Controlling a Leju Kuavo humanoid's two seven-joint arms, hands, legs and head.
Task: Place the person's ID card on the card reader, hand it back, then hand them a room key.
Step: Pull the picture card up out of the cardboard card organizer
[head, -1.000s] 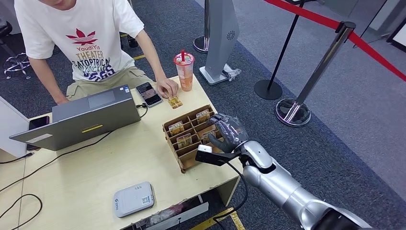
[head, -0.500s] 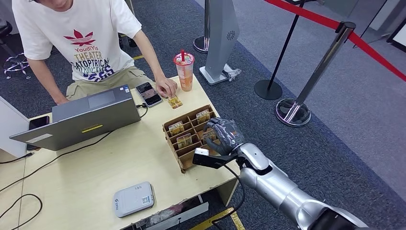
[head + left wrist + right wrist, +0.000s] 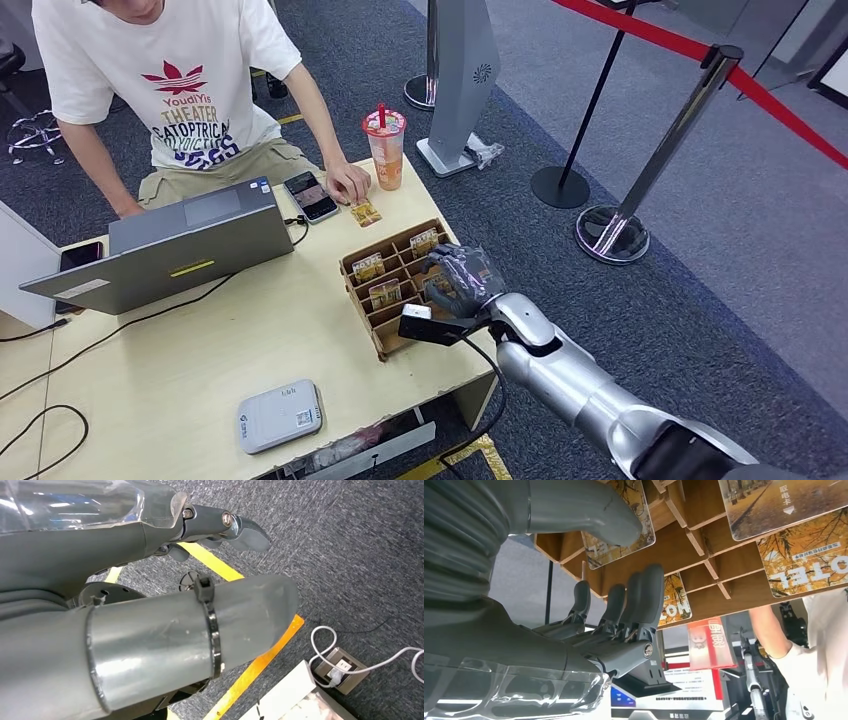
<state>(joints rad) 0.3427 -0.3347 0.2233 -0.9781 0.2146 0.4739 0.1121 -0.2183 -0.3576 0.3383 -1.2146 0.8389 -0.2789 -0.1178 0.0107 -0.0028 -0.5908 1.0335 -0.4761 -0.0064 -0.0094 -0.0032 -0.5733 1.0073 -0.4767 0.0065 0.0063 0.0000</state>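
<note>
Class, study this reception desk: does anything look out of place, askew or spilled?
Nothing is spilled or broken. One card lies loose on the table by the person's hand, outside the wooden card rack where the other cards stand in slots. The drink cup stands upright.

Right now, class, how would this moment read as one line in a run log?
stage: reaching for room key | right hand: open over card rack | left hand: hanging, holds nothing | ID card: on table by person's hand
</note>
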